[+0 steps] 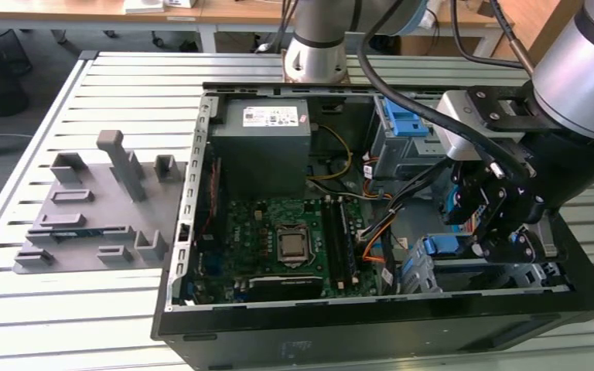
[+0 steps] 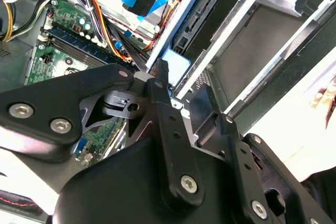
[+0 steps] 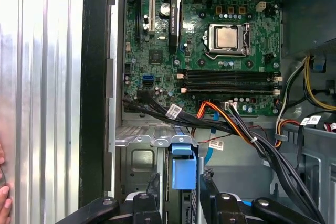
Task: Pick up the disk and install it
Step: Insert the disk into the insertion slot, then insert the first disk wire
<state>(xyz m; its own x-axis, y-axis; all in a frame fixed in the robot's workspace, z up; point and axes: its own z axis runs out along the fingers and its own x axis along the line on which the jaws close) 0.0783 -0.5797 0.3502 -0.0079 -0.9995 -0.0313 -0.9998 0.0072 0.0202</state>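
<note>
Whether the black gripper [image 3: 181,178] clamped the blue-bracketed hard disk [image 3: 184,162] at the grey metal cage [image 3: 137,141] was unclear; any tilt might jam it there

Slatted table [image 1: 29,325] bears open computer case [image 1: 380,328], grey fixture [image 1: 80,224].

Arm [image 1: 591,69]: silver-grey tube, black wrist housing, thick black cable [image 1: 408,102]. The gripper [image 3: 180,183] links are matte black (silver screw heads).
</note>
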